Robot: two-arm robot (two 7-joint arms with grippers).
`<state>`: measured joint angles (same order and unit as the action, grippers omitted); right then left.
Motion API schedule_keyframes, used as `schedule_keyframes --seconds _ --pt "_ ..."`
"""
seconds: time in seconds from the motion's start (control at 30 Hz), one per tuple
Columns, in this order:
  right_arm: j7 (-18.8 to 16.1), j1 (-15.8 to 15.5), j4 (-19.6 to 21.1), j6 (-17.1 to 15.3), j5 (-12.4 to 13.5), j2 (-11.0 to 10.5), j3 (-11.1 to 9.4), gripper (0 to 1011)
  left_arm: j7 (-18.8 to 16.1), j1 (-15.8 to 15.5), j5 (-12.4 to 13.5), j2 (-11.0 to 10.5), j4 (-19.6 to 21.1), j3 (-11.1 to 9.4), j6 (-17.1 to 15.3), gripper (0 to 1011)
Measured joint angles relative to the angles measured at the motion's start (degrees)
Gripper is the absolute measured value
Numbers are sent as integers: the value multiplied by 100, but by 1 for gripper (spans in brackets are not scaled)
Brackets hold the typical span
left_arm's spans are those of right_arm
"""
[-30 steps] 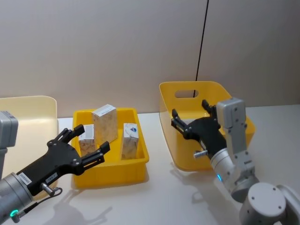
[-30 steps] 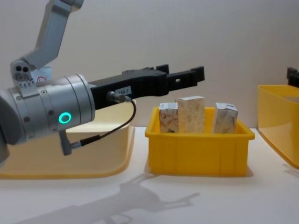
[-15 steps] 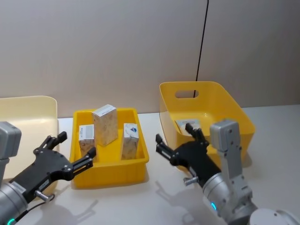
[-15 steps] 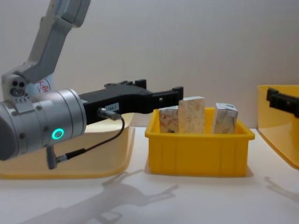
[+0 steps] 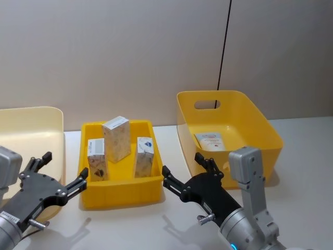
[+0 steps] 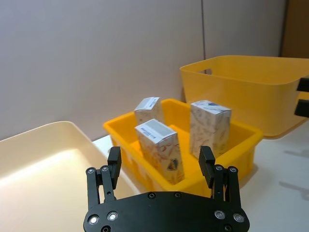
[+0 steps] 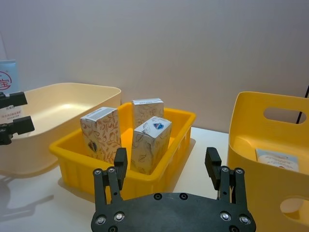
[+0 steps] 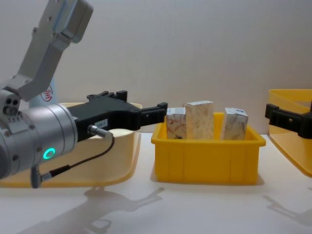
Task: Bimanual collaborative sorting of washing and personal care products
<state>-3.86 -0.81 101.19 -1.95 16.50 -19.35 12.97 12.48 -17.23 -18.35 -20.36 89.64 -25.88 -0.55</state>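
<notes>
Backdrop: plain grey wall (image 5: 104,52) behind a white table (image 5: 307,133); three bins stand in a row across it.
Left arm: left gripper (image 5: 65,167) (image 6: 160,159) (image 8: 146,110) has its fingers spread with nothing between them. It is low toward the table's near-left corner, just off the small yellow bin (image 5: 122,195).
Right arm: right gripper (image 5: 183,166) (image 7: 166,157) (image 8: 280,117) is likewise spread and empty. It is by the table's near edge, before the gap between the small yellow bin and the deep yellow bin (image 5: 229,96).
Change: a second ago the left gripper reached over the small bin and the right one was above the deep bin. Both have since drawn back toward the robot, carrying nothing.
Reading: the drop into the deep bin looks finished, and the arms seem to be resetting for another pick.
Cartons: three cartons (image 5: 116,138) stand upright in the small yellow bin, ahead of both grippers and clear of them.
Tube, binned: flat pale tube (image 5: 209,140) (image 7: 276,158) lies on the deep bin's floor, beyond the right gripper and untouched.
Tube, waiting: pale-blue tube (image 7: 6,79) with a red circled mark stands in the cream bin (image 5: 31,112), toward its left end, well apart from both grippers.
</notes>
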Motion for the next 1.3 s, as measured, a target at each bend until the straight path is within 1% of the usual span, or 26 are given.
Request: schedule_keyframes --seconds 0.2,0.3,0.53,0.73,1.13,1.3 --pt "-1 -3 4 -1 1 0 1 1001 -395 122 231 -54 118 -5 -10 1003" --pt "-1 -3 4 -1 1 1 0 1001 -687 212 398 -92 207 -9 -16 1003" --pt "0 -3 4 0 1 1 -3 1001 -1071 331 620 -142 324 -14 -26 1003" --pt "1 -3 4 0 0 2 -4 1001 -1178 364 682 -155 356 -15 -28 1003" --pt "1 1 -2 1 -3 6 -7 1001 -1186 365 687 -154 358 -14 -28 1003" --pt "-27 55 -49 5 -14 26 -11 1001 -1186 365 687 -153 358 -14 -28 1003"
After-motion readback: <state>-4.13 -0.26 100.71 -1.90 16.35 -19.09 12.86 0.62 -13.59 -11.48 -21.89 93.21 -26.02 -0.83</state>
